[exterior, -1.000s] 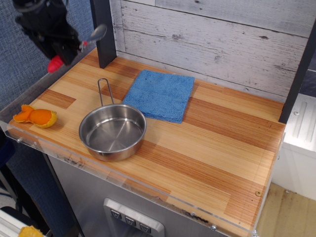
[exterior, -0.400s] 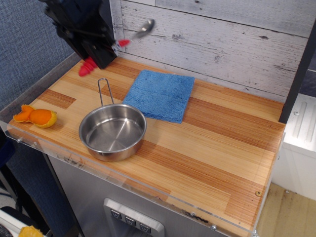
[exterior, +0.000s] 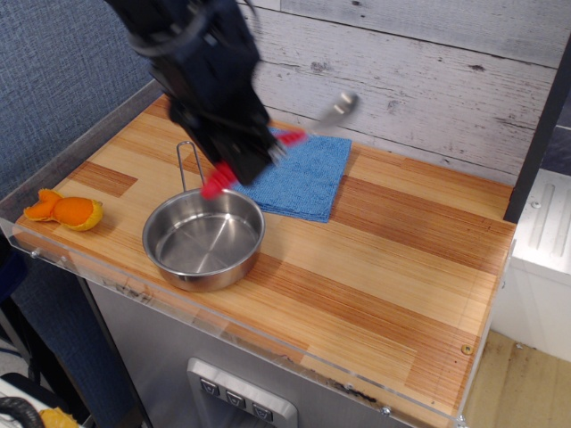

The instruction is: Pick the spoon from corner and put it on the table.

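The single view looks down at an angle on a wooden desk point(exterior: 384, 259) of light and reddish planks with a clear plastic edge. A black robot arm reaches in from the upper left, and its pincer point(exterior: 252, 156) hangs above the desk between the pan and the blue cloth. The pincer is closed on the spoon point(exterior: 299, 134), gripping it partway along the red handle. The spoon is lifted clear of the wood and tilted: the red end of the handle points down and to the left, just above the far rim of the pan, while the shiny metal bowl points up and to the right, over the far edge of the cloth and in front of the grey plank wall point(exterior: 419, 71).

The steel pan point(exterior: 203, 239) sits upright near the front left of the desk, with its wire handle pointing toward the back. The folded blue cloth point(exterior: 308, 183) lies flat just behind and to the right of the pan. An orange piece of peel-like stuff point(exterior: 64, 210) rests near the left front corner, well apart from the pan. The right half of the desk shows bare wood.
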